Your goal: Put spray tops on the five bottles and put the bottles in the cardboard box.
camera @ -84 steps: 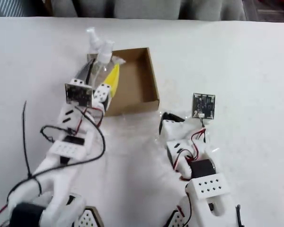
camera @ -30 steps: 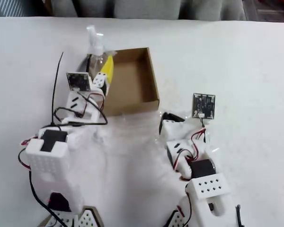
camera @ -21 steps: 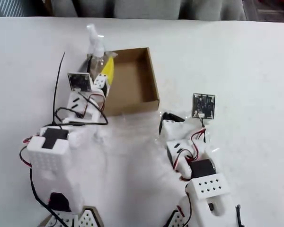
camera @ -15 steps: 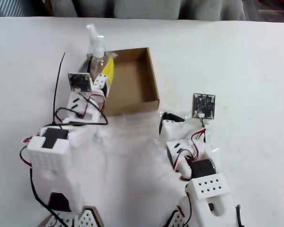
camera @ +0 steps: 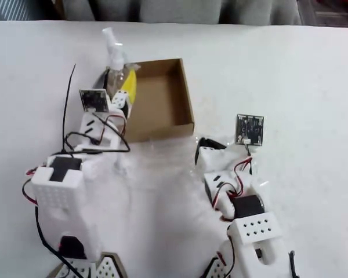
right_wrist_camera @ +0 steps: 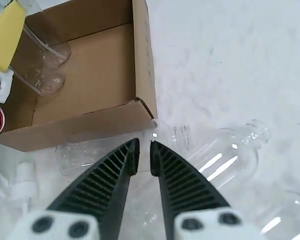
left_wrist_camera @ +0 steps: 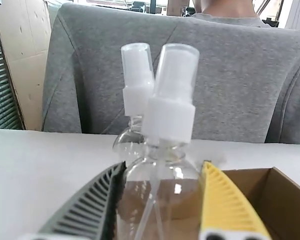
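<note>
Capped spray bottle, clamped upright by left tool, at cardboard box corner nearest desk's far-left; right tool near-closed, empty.

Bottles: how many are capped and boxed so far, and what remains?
Done: one capped bottle stands in the cardboard box. In hand: the left hand grips a second capped bottle beside it in the box's corner. Left: at least two uncapped bottles lie outside the box, a loose spray top nearby; the right hand hangs above them, empty.
</note>
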{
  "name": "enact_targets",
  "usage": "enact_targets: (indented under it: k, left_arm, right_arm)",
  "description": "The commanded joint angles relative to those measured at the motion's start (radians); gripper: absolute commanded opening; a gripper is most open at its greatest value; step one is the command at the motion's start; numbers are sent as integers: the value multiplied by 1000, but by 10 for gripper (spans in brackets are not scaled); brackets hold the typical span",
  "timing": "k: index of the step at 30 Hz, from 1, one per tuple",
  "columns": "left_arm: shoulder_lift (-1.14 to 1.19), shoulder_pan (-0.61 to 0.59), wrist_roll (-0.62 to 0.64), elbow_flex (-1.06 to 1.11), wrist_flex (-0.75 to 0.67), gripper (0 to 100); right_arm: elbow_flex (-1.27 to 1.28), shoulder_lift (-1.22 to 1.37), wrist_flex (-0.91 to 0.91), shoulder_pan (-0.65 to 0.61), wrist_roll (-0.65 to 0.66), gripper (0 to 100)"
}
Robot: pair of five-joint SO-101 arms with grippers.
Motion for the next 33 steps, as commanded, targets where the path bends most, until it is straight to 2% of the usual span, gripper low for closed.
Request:
enact_targets:
  k: [1, 9, 19, 33]
  left_arm:
    - [-12, 10, 3, 11, -28, 28]
    - [-18, 4, 3, 15, -26, 33]
    - [-15, -1, 5, 18, -25, 257]
    - [-73, -1, 3, 77, 23, 264]
  right_arm:
    - [-5, -13, -21, 13, 2, 15]
    - [-5, -13, -21, 13, 2, 15]
    - [-5, -13, -21, 13, 2, 15]
    - [-5, -13, -21, 13, 2, 15]
